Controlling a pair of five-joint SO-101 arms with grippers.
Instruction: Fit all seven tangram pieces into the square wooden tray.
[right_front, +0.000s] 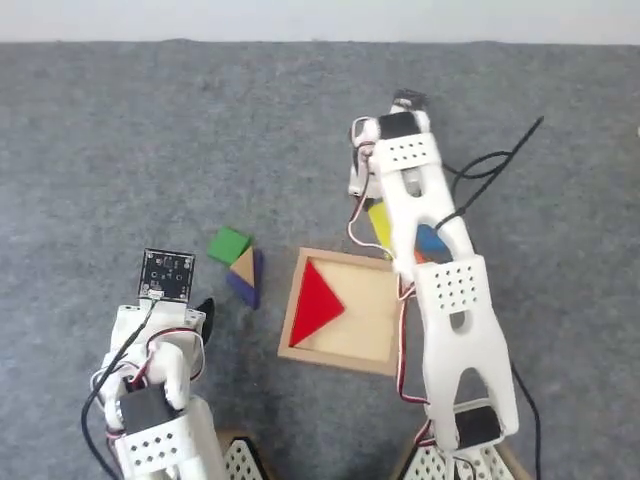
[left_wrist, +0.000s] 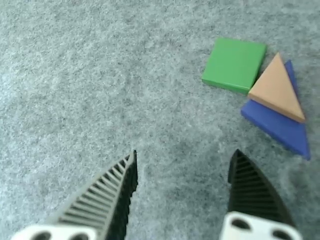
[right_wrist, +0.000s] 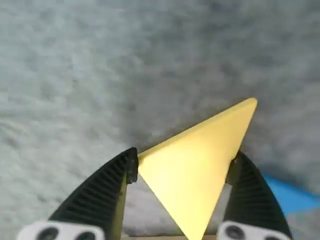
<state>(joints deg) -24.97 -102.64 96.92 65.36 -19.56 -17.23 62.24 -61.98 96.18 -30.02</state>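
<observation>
On the grey table cover (right_front: 120, 150), your right gripper (right_wrist: 185, 156) had its jaws clamped on two edges of the yellow triangle (right_wrist: 200, 145), just past the far rim of the wooden tray (right_front: 372, 325), where the red triangle (right_front: 315, 300) lay. Your left gripper (left_wrist: 185, 157) gaped wide over the cover, near the touching green square (left_wrist: 234, 64), tan triangle (left_wrist: 275, 90) and dark blue piece (left_wrist: 280, 127)

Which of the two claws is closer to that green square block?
Left. The left gripper sits open just short of the green square, both on the same side of the wooden tray. The right gripper is beyond the tray, closed on a yellow triangle.
</observation>
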